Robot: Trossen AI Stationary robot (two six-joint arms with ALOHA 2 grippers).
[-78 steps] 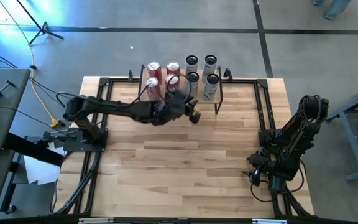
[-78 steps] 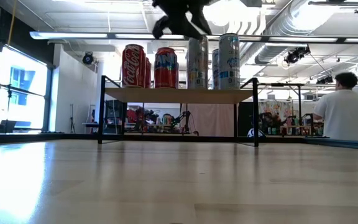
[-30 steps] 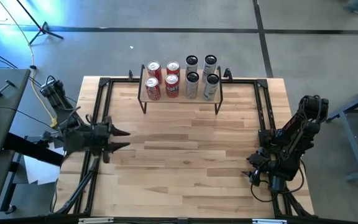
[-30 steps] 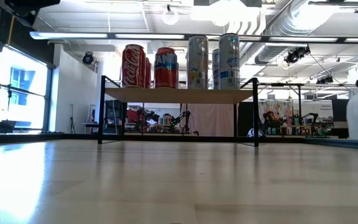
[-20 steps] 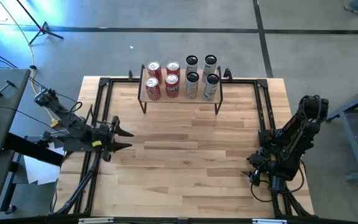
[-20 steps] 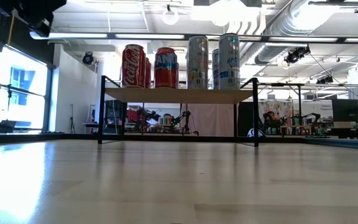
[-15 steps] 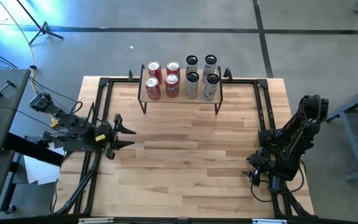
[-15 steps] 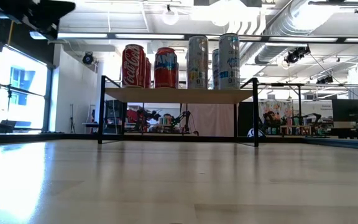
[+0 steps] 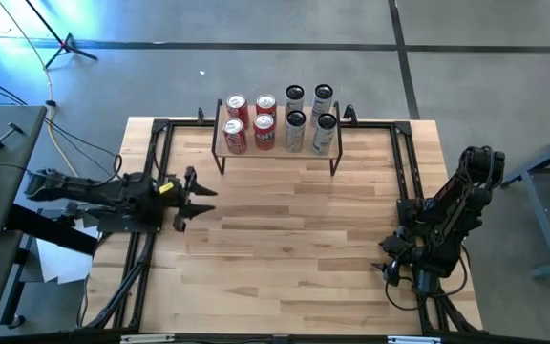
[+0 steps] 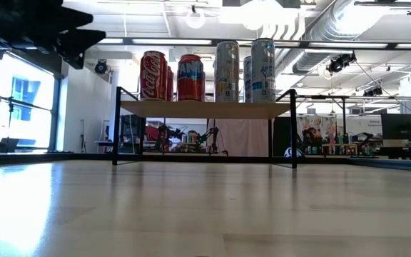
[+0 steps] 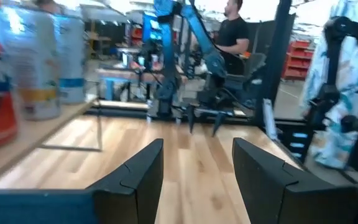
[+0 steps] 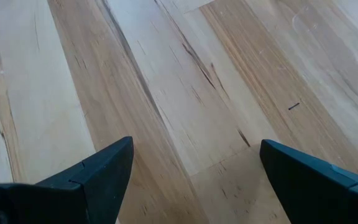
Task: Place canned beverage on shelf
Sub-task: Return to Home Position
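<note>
right gripper sat at 4 o'clock of table, fingers spread | left gripper at 9 o'clock, fingers spread, empty, the nearer arm | shelf stood at 12 o'clock, toward 1 o'clock from it, eight cans upright on top

Red can, left end of the shelf: white script on the side, reading Coca-Cola as far as the low view shows.
Red and white can, next along the shelf: blue lettering, too small to read.
Tall white cans, right half of the shelf: print illegible.
Elsewhere: nothing readable.
</note>
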